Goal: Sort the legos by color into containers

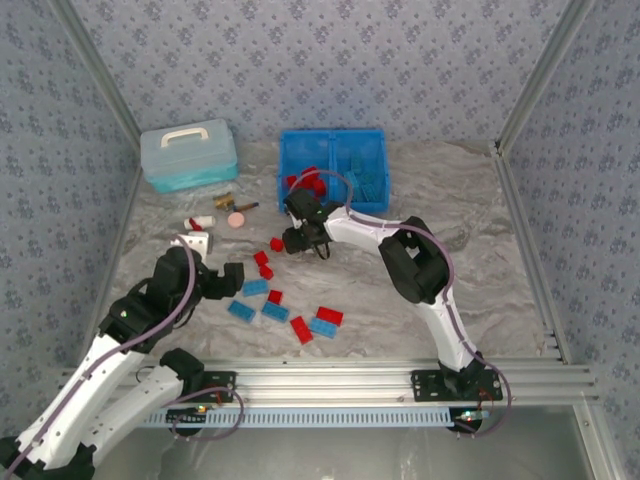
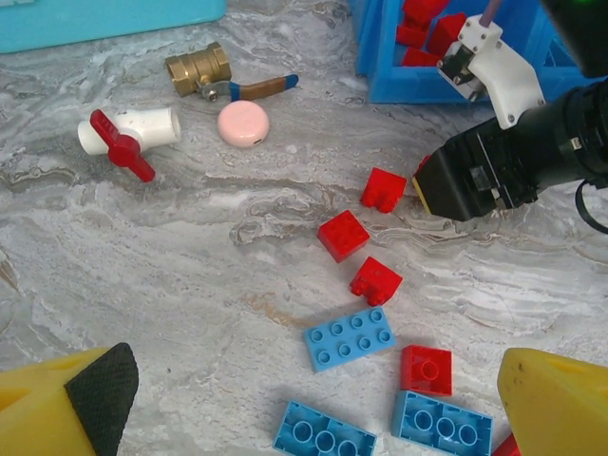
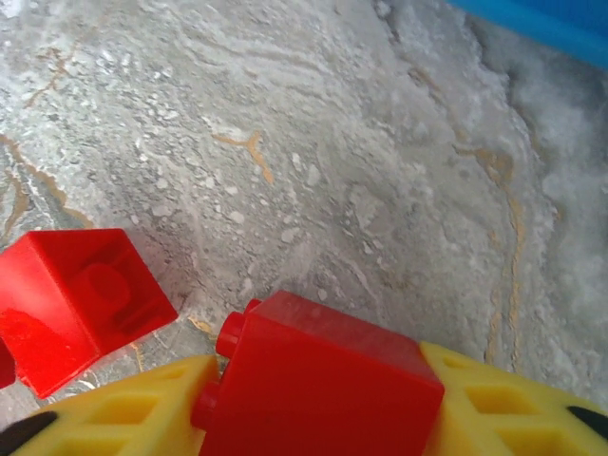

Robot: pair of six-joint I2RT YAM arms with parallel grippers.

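Note:
My right gripper (image 3: pixel 318 423) is closing on a small red lego (image 3: pixel 323 375), low over the table just in front of the blue bin (image 1: pixel 333 133). Another red lego (image 3: pixel 76 304) lies beside it on the left. The bin's left compartment holds red legos (image 1: pixel 308 182) and its right one blue legos (image 1: pixel 365 180). Several loose red and blue legos lie mid-table, such as a blue one (image 2: pixel 350 338) and a red one (image 2: pixel 343 235). My left gripper (image 2: pixel 313 394) hangs open above them, with nothing between its fingers.
A pale teal lidded box (image 1: pixel 190 155) stands at the back left. A brass valve (image 2: pixel 198 69), a pink disc (image 2: pixel 243 123) and a white valve with a red handle (image 2: pixel 128 135) lie in front of it. Patterned walls close the table in on three sides.

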